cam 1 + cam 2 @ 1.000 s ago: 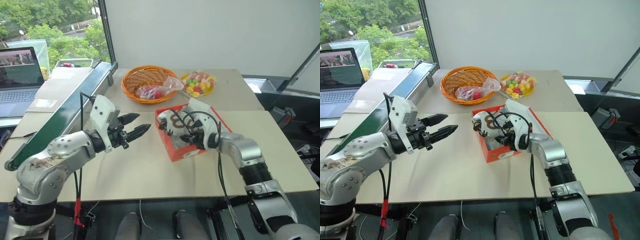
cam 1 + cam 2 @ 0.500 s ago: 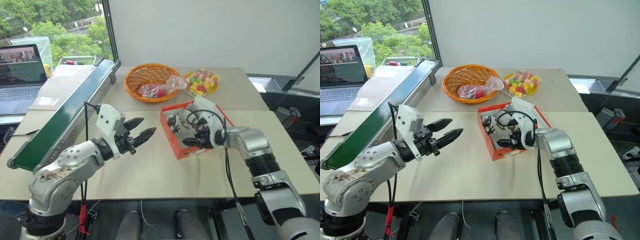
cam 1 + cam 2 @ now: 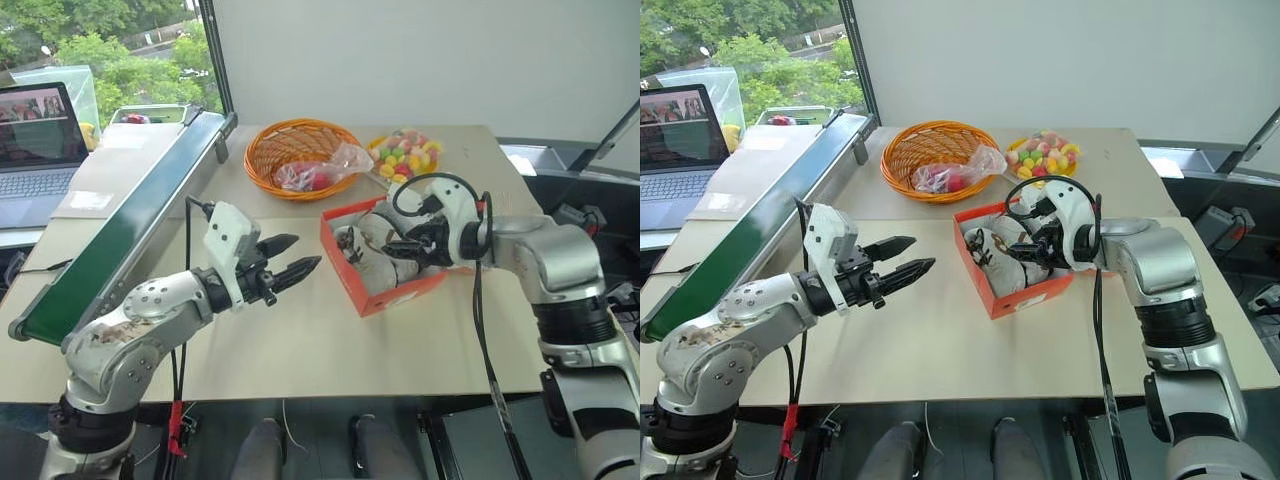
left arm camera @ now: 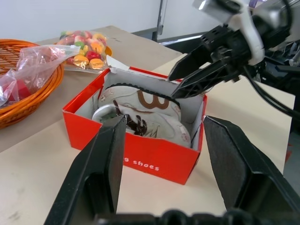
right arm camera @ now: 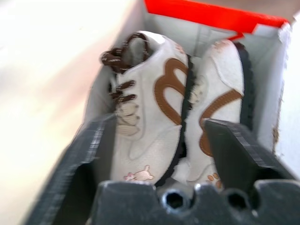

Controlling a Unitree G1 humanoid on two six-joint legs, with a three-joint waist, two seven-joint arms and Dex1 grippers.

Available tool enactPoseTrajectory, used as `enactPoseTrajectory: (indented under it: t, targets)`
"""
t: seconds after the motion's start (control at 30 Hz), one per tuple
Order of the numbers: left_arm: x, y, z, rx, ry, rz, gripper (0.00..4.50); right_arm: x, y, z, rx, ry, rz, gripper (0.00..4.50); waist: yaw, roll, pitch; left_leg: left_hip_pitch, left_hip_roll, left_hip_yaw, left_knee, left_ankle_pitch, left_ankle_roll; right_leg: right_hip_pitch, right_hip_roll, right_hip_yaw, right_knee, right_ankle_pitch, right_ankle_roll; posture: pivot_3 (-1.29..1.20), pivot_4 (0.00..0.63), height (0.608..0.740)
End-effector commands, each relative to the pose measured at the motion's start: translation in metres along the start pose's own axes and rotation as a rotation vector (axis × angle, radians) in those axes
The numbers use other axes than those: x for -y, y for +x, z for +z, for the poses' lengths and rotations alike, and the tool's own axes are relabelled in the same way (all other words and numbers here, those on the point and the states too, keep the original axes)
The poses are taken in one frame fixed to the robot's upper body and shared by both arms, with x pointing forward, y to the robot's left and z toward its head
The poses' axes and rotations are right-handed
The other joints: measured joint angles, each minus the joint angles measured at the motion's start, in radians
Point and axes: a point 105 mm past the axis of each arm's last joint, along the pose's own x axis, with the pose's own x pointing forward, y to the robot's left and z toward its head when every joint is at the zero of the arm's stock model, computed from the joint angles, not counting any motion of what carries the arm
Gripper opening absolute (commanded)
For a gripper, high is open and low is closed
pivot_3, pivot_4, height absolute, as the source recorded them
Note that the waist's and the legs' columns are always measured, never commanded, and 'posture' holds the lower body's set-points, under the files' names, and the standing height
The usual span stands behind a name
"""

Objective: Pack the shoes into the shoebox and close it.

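Shoes (image 5: pixel 154 103) are sitting side by side inside the orange-red shoebox (image 3: pixel 385 297) mid-table, just in front of the wicker basket (image 3: pixel 290 150) w/ a plastic bag and the candy plate (image 3: pixel 1040 160). Packing is looking done; lid flap is hanging open at the box's far side, so closing is what's left. Right gripper (image 4: pixel 187 77) is hovering over the box, fingers apart, gripping nothing. Left gripper (image 3: pixel 290 262) is waiting beside the box's left end, clear of it, fingers apart and empty. Green conveyor (image 3: pixel 120 220) is lying off to the left.
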Motion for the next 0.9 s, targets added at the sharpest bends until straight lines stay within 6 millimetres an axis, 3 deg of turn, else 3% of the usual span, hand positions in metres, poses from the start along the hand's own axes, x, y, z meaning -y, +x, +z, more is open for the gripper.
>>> enactPoseTrajectory:
  t: [0.03, 0.13, 0.2, 0.33, 0.63, 0.9]
  targets:
    - [0.001, 0.0, 0.011, 0.029, 0.051, -0.023, 2.77, 0.002, 0.005, 0.01, 0.045, -0.068, -0.012, 1.71, -0.002, 0.0, 0.0, 0.0, 0.0, 0.0, 0.0, 0.0, 0.0, 0.0, 0.0, 0.0, 0.0, 0.001, -0.001, 0.0, 0.15, 0.74]
    - [-0.001, -0.001, 0.013, 0.022, 0.068, -0.022, 2.77, 0.009, 0.03, 0.014, 0.062, -0.12, -0.019, 0.53, -0.01, 0.0, 0.0, 0.0, 0.0, 0.0, 0.0, 0.0, 0.0, 0.0, 0.0, 0.0, 0.0, 0.001, -0.001, 0.0, 0.15, 0.74]
    - [-0.001, -0.003, 0.015, 0.018, 0.073, -0.016, 2.77, 0.014, 0.041, 0.014, 0.06, -0.15, -0.022, 0.08, -0.019, 0.0, 0.0, 0.0, 0.0, 0.0, 0.0, 0.0, 0.0, 0.0, 0.001, 0.0, 0.0, 0.001, -0.001, 0.0, 0.15, 0.74]
    - [-0.003, -0.009, 0.014, 0.006, 0.081, 0.006, 2.77, 0.016, 0.056, 0.01, 0.05, -0.197, 0.004, 0.08, -0.021, 0.0, 0.0, -0.001, 0.001, 0.0, 0.0, 0.0, 0.0, -0.001, 0.001, 0.0, 0.001, 0.003, -0.004, 0.0, 0.15, 0.74]
    - [-0.002, -0.016, 0.015, -0.001, 0.085, 0.034, 2.77, -0.001, 0.083, -0.002, 0.034, -0.239, 0.084, 0.08, -0.023, 0.0, 0.0, 0.001, 0.0, 0.0, 0.0, -0.001, 0.0, -0.001, 0.0, 0.0, 0.002, 0.003, -0.005, 0.0, 0.15, 0.74]
    - [-0.002, -0.018, 0.015, -0.004, 0.082, 0.046, 2.77, 0.003, 0.067, 0.054, 0.158, -0.289, 0.06, 0.08, -0.031, 0.001, 0.001, 0.001, 0.001, 0.0, 0.0, -0.001, 0.0, -0.001, 0.001, 0.001, 0.004, 0.004, -0.006, 0.0, 0.15, 0.74]
